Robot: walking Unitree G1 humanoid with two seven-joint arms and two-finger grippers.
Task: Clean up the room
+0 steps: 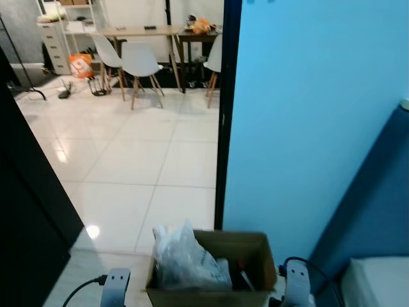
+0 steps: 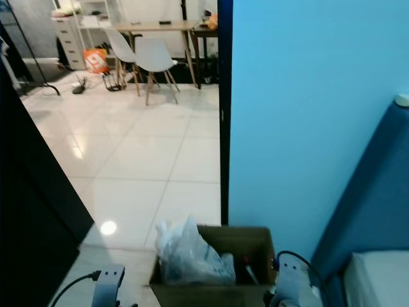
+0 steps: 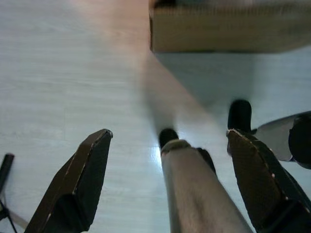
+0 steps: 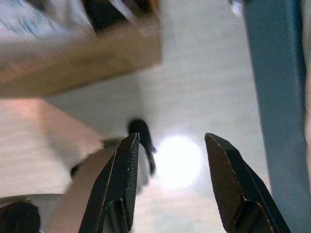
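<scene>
- left eye view: a brown cardboard box (image 1: 214, 268) sits low down, right in front of the robot, open side up. its long side runs left to right. a crinkly plastic bag (image 1: 182, 259) fills its left half and sticks up past the rim. something dark lies in its right half, too small to tell. the box's far edge is just beside the bottom of a blue wall (image 1: 307, 115). the white tile floor (image 1: 140, 153) is wide open on the left, all the way to the white chairs (image 1: 137, 64) and a wooden table (image 1: 137, 31) far back. a dark panel (image 1: 25, 204) closes off the left edge.
- right eye view: a blue padded thing (image 2: 370, 204) stands near the box on the right.
- left wrist view: the left gripper (image 3: 167, 145) hangs above the floor with its fingers spread wide, holding nothing. the box is apart from it.
- right wrist view: the right gripper (image 4: 170, 145) has its fingers spread apart too, holding nothing, over shiny floor between box and blue bed frame.
</scene>
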